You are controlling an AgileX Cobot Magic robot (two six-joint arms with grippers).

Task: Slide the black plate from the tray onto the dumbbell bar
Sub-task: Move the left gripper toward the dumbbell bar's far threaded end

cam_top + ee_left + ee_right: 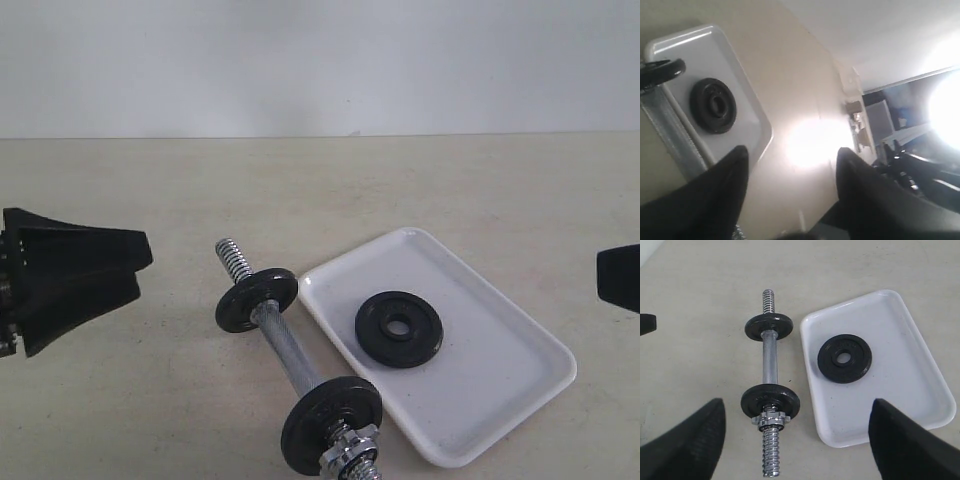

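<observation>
One black plate [399, 328] on one tray [500, 400], centre-right; one dumbbell bar [290, 352] carrying two discs [257, 299]. Left end effector [792, 151] and right end effector [796, 404] gape empty.

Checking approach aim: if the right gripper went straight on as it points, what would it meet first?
Probably the nut-side disc on the dumbbell bar, or the tray rim beside it; depth is unclear.

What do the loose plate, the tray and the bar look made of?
Black plate: likely cast iron, matte, grainy, raised rim. Tray: glossy white, plastic or ceramic, can't tell. Dumbbell bar: shiny chromed steel, knurled middle, threaded ends.
</observation>
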